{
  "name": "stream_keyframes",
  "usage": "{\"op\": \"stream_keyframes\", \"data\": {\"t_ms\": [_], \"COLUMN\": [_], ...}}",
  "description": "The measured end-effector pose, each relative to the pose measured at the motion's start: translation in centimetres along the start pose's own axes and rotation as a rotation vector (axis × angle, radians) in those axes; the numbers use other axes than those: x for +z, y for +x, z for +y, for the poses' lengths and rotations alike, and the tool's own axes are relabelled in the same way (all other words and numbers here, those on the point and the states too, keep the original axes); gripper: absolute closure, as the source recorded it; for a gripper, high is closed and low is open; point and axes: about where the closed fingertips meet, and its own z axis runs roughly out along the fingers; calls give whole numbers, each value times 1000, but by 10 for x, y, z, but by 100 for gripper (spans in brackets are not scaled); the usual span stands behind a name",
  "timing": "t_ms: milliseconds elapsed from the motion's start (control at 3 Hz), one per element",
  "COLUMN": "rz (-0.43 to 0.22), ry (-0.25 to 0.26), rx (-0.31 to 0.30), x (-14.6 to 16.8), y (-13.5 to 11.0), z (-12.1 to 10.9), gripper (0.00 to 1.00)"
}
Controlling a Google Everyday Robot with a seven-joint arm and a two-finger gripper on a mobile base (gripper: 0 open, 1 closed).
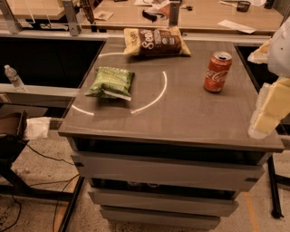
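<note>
My gripper (254,93) hangs at the right edge of the camera view, over the right side of a grey table top (181,113). Its two pale yellow fingers (271,108) stand apart, so it is open with nothing between them. Nearest to it is a red cola can (217,71), upright, a little to the left and farther back, not touching it. A green chip bag (110,82) lies flat on the left of the table. At the far edge lies a brown and yellow chip bag (156,41).
The table top sits on a cabinet with drawers (167,170). A wooden counter (199,13) with papers and small items runs behind. On the left are a water bottle (13,78) on a low ledge and cables (41,181) on the floor.
</note>
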Motion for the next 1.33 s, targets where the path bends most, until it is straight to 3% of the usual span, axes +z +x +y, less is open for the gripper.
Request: {"op": "stream_keyframes", "data": {"t_ms": [333,667,1000,1333], "rz": [-4,2,39,53], "ry": [3,14,44,105], "rx": [1,-52,-121,-138], "x": [-1,4,15,23], "y": [-2,-23,-47,-63], "z": [-1,-12,-33,-59], "gripper": [0,0,0,0]}}
